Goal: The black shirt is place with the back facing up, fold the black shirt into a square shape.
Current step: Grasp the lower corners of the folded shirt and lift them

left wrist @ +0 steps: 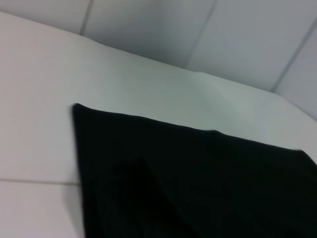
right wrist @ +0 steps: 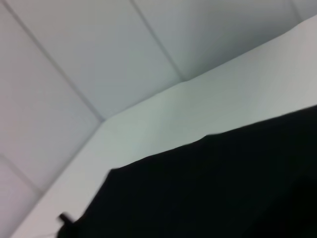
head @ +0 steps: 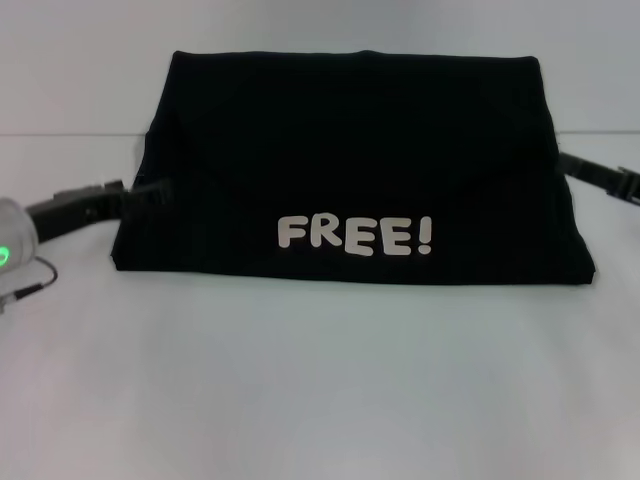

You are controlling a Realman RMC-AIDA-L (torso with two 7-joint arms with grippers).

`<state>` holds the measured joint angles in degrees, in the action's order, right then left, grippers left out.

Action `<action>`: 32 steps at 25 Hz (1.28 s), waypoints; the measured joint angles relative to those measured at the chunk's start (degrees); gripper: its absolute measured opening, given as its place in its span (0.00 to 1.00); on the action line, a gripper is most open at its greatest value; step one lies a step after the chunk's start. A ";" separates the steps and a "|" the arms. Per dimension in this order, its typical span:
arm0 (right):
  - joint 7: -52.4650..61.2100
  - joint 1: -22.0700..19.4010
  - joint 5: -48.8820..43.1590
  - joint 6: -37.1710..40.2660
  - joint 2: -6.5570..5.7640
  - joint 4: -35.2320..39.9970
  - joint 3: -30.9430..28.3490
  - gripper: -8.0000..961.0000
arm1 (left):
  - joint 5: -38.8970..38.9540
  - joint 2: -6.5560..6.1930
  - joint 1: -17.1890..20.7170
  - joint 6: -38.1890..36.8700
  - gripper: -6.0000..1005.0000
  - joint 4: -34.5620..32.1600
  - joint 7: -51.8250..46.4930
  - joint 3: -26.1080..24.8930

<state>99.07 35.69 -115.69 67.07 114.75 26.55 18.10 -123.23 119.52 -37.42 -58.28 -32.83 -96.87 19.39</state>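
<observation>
Lettering "FREE!" (head: pixel 355 236) fronts the folded black shirt (head: pixel 350 150); either pincer's state cannot be told.

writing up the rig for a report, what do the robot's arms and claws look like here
Little shows. In the head view the left arm has a pale grey rounded casing with a small green light and a thin dark cable below it, then a black segmented link leading to the left claw at the black shirt. The right claw is a slim black bar with a clip-like block.
</observation>
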 joint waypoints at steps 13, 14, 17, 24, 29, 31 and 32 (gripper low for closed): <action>4.13 -4.96 -0.96 15.48 -2.22 -0.30 0.34 0.68 | 0.10 1.21 5.56 -4.53 0.88 -3.67 -0.29 1.85; 4.29 -4.96 -0.96 15.34 -2.14 -0.32 0.32 0.68 | 0.08 1.22 5.39 -3.80 0.88 -3.11 -0.29 2.04; 4.45 -4.76 -0.96 14.66 -1.81 -0.27 0.30 0.68 | 0.07 1.26 4.98 -1.63 0.88 -1.74 -0.29 3.57; 4.32 -4.35 -0.95 14.14 -1.38 -0.47 0.34 0.68 | 0.05 2.04 4.41 2.85 0.88 0.44 0.04 5.99; 4.26 -4.56 -0.94 14.14 -1.38 -0.48 0.36 0.68 | 0.05 2.14 4.40 3.44 0.87 0.86 0.14 6.24; 4.14 -4.69 -0.93 14.14 -1.41 -0.48 0.36 0.68 | 0.05 2.14 4.49 3.85 0.87 0.95 0.15 6.25; 4.06 -4.74 -0.93 14.14 -1.42 -0.48 0.36 0.68 | 0.05 2.14 4.55 4.08 0.87 0.92 0.16 6.26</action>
<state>103.13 30.95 -116.62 81.21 113.33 26.07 18.46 -123.18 121.66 -32.87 -54.20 -31.92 -96.71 25.65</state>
